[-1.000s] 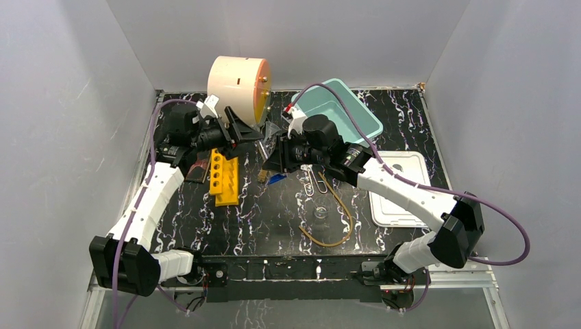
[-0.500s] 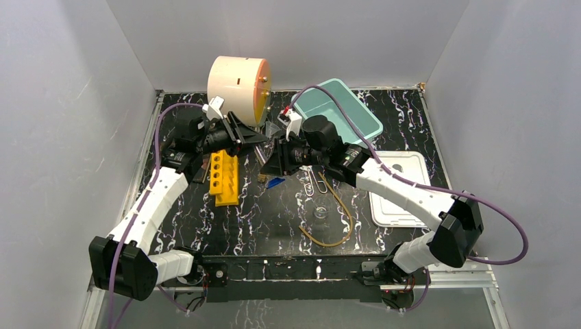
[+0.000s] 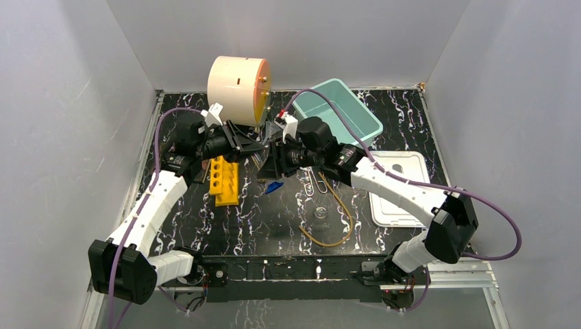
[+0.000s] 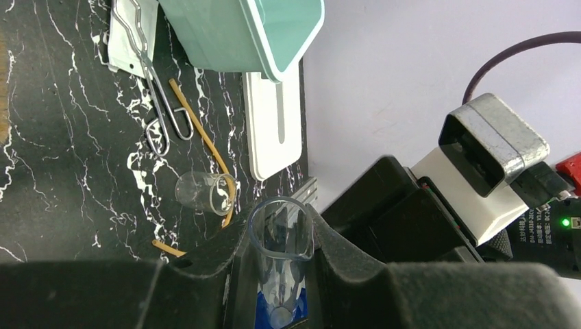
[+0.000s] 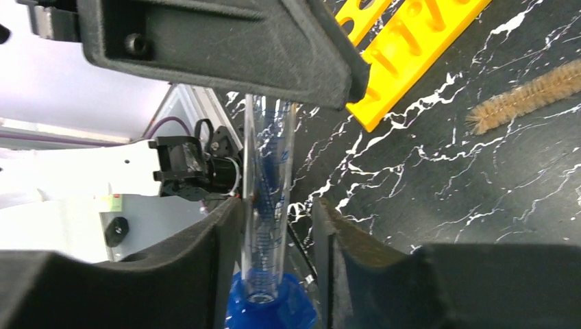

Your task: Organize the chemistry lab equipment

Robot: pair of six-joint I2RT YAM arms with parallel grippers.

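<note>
A clear graduated cylinder with a blue base point(image 3: 274, 186) hangs tilted above the table between both arms. My left gripper point(image 4: 277, 240) is shut on its upper end, the open mouth point(image 4: 281, 229) pinched between the pads. My right gripper point(image 5: 277, 219) stands open around the lower part of the cylinder point(image 5: 267, 205); a gap shows beside its right finger point(image 5: 342, 240). The yellow tube rack point(image 3: 223, 179) lies under the left arm. A small glass dish point(image 3: 320, 213), a tan rubber loop point(image 3: 336, 219) and a wire clip point(image 3: 312, 181) lie in the middle.
A large cream drum point(image 3: 240, 89) stands at the back. A teal bin point(image 3: 339, 113) sits at the back right, with a white lid point(image 3: 397, 188) nearer the right edge. A bristle brush point(image 5: 527, 96) lies near the rack point(image 5: 411, 41).
My left gripper closed on the cylinder's top. My right gripper's jaws opened off the cylinder, and the blue base dropped slightly.
</note>
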